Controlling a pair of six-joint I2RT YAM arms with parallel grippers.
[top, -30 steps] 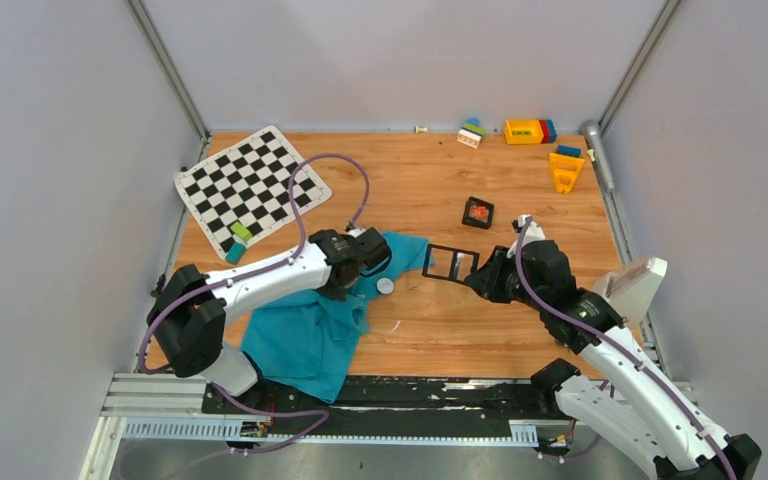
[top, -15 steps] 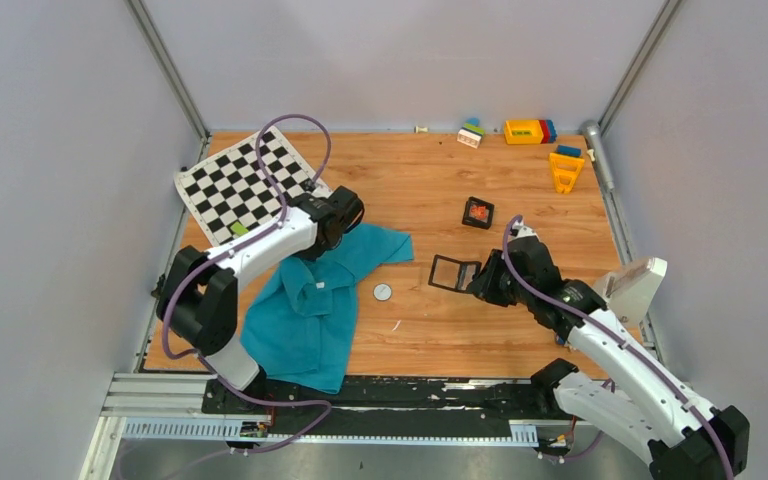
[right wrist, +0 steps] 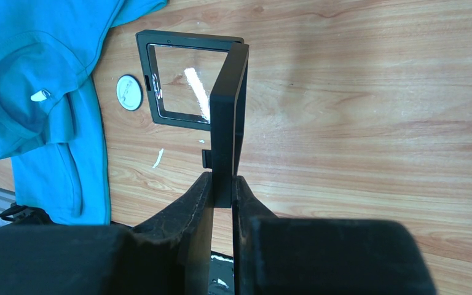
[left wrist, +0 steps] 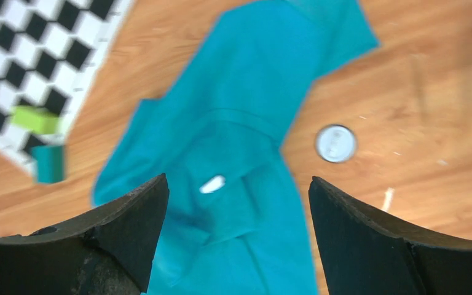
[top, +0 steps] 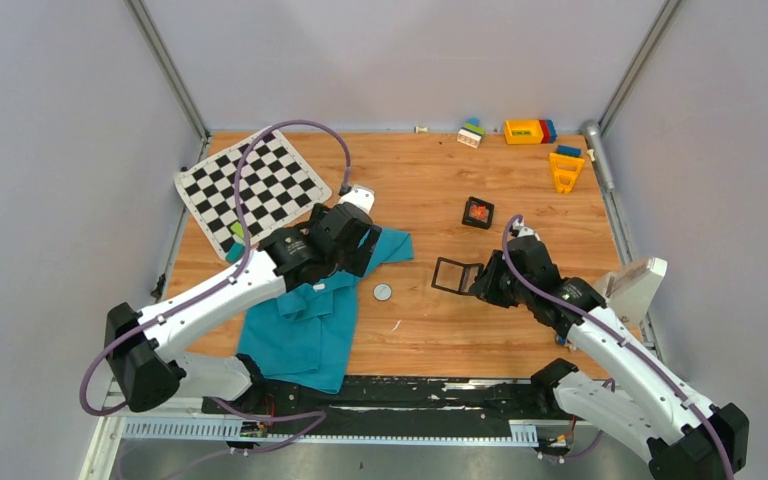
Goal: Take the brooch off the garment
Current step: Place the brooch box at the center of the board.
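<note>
The teal garment (top: pixel 305 320) lies crumpled at the near left of the table, its white label (left wrist: pixel 212 184) facing up. The brooch (top: pixel 383 292), a small round white disc, rests on bare wood just right of the garment, apart from it. My left gripper (top: pixel 355 248) hovers over the garment's upper part, open and empty; in the left wrist view the cloth (left wrist: pixel 239 153) and the brooch (left wrist: pixel 335 143) lie below the left gripper (left wrist: pixel 236 179). My right gripper (right wrist: pixel 222 184) is shut on the upright half of an open black box (right wrist: pixel 227 110), right of the brooch (right wrist: pixel 129 92).
A checkered mat (top: pixel 250 185) with a green and a teal block lies at the back left. A small black box (top: pixel 477 212) with orange inside sits mid-table. Toy blocks (top: pixel 530 131) and a grey cylinder (top: pixel 596 150) line the back right.
The left gripper has gone from shut to open, let go of the garment and lifted above it. The garment shifted slightly left. The right gripper lowered the black box a little.
</note>
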